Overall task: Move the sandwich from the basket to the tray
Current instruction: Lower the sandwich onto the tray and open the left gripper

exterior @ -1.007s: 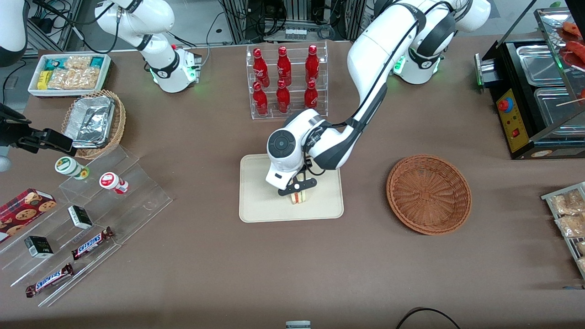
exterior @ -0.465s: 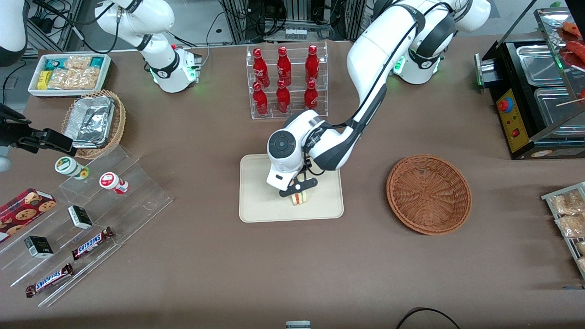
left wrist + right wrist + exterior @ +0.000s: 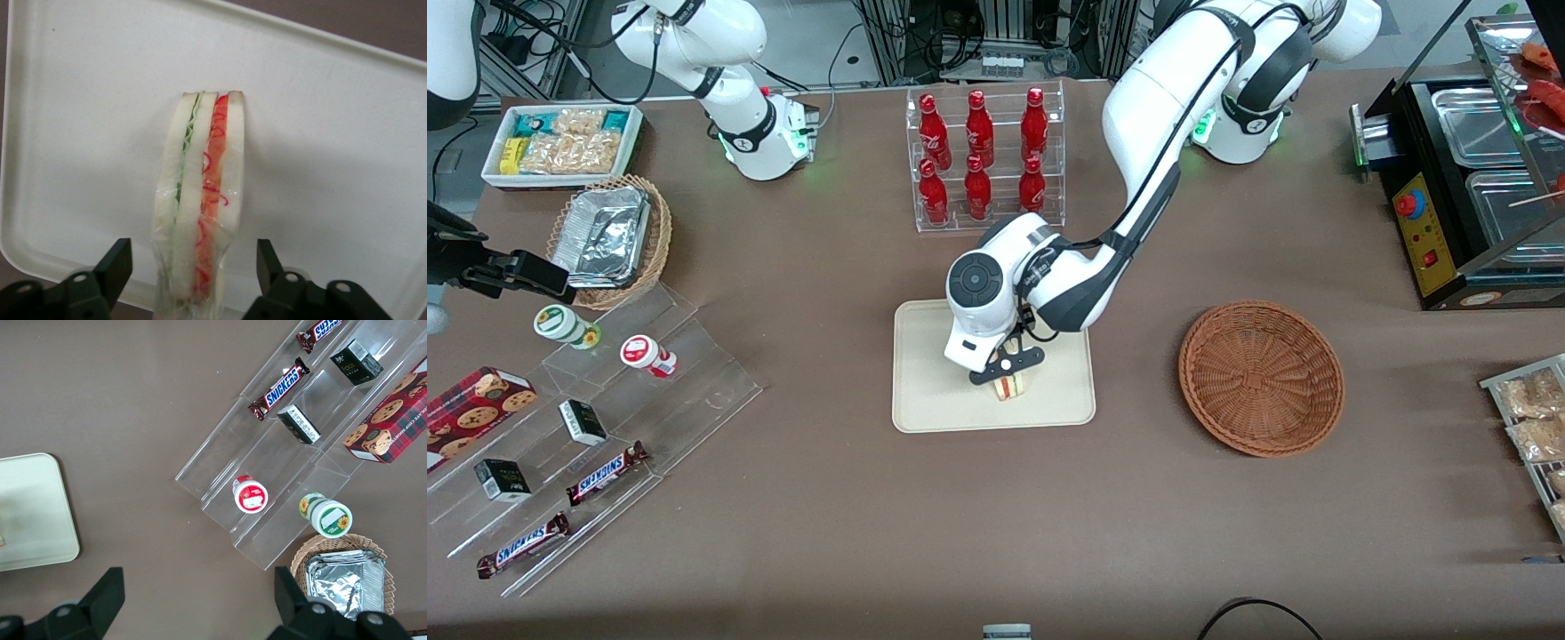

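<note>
Cream-beige and low-rimmed, the tray (image 3: 925, 391) lies flat on the brown tabletop (image 3: 996, 516), nearer the front camera than the clear rack of red bottles (image 3: 983, 160). On it stands the sandwich (image 3: 1009, 386), a wedge of pale bread with its layered cut edge facing up: green filling along one seam, red and orange along the other (a clear wrap seems to cover it, though the sheen is faint). From the wrist camera the sandwich (image 3: 199, 200) rests on the tray (image 3: 347, 133) with its narrow end between the two dark fingers.

Directly above the sandwich is the left arm's gripper (image 3: 1007, 366), pointing down at the tray. Its fingers (image 3: 117, 263) are spread wider than the wedge, with a visible gap on each side, so neither pad touches the bread. The gripper (image 3: 193, 267) is holding nothing.

Toward the working arm's end of the tabletop, well apart from the tray, sits the round reddish-brown wicker basket (image 3: 1261, 378). Its woven bowl has nothing in it.
</note>
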`<state>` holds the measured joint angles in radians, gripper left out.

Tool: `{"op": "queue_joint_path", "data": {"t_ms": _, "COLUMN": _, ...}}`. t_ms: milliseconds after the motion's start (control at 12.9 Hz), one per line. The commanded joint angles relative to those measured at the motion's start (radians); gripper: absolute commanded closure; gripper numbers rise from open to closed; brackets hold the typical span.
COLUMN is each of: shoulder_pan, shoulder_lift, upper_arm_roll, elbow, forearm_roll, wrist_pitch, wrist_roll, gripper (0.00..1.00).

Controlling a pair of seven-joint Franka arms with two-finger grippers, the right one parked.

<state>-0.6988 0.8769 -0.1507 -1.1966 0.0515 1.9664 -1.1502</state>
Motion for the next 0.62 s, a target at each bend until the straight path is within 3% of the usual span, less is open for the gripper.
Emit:
{"op": "queue_joint_path", "data": {"t_ms": 0, "shoulder_pan": -0.007, "shoulder_lift": -0.045, "upper_arm_roll": 0.008, "elbow": 0.015, "forearm_roll": 0.019, "wrist_pitch": -0.044, "wrist_roll": -0.016, "gripper": 0.0}}
{"op": "queue_joint_path", "data": {"t_ms": 232, "shoulder_pan": 0.016, "shoulder_lift": -0.102, "upper_arm_roll": 0.006, "elbow": 0.015, "forearm_roll": 0.019, "wrist_pitch": -0.093, "wrist_roll": 0.036, "gripper": 0.0}}
{"op": "queue_joint_path", "data": {"t_ms": 542, "shoulder_pan": 0.085, "shoulder_lift": -0.199, "upper_arm_roll": 0.005, "elbow": 0.015, "forearm_roll": 0.004, "wrist_pitch": -0.193, "wrist_roll": 0.269, "gripper": 0.0}}
